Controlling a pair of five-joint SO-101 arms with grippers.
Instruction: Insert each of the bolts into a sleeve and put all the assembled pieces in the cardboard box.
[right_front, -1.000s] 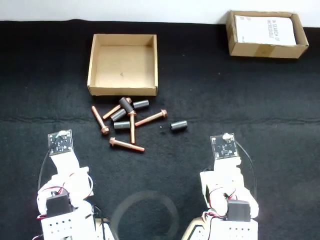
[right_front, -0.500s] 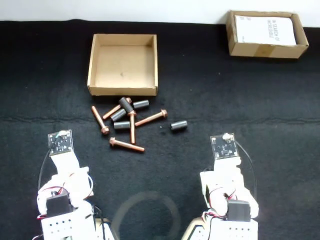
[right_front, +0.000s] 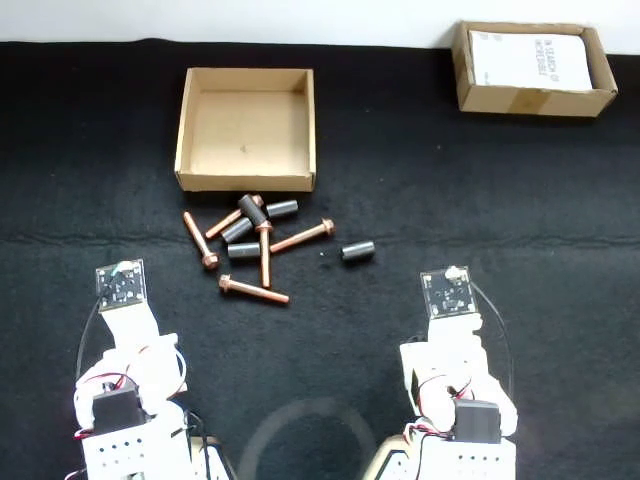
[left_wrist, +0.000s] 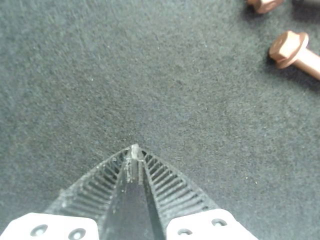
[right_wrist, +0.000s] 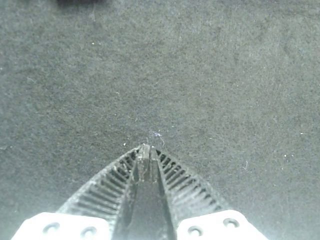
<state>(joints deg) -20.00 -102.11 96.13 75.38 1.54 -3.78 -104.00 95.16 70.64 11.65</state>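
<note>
Meanwhile, left gripper (left_wrist: 134, 150) and right gripper (right_wrist: 145, 149) rest clenched, holding nothing, above the dark desk (right_front: 520, 200); bolts (right_front: 254, 291) and sleeves (right_front: 358, 251) lie jumbled left of centre, just below the cardboard box (right_front: 245, 181).

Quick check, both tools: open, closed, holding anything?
Left tool: closed, holding nothing.
Right tool: closed, holding nothing.

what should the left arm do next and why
Probably open the left gripper and ease it toward the closest bolt. Both it and the right gripper are shut on nothing over the cloth, and the cardboard box is empty, so no piece has been picked up yet.
</note>
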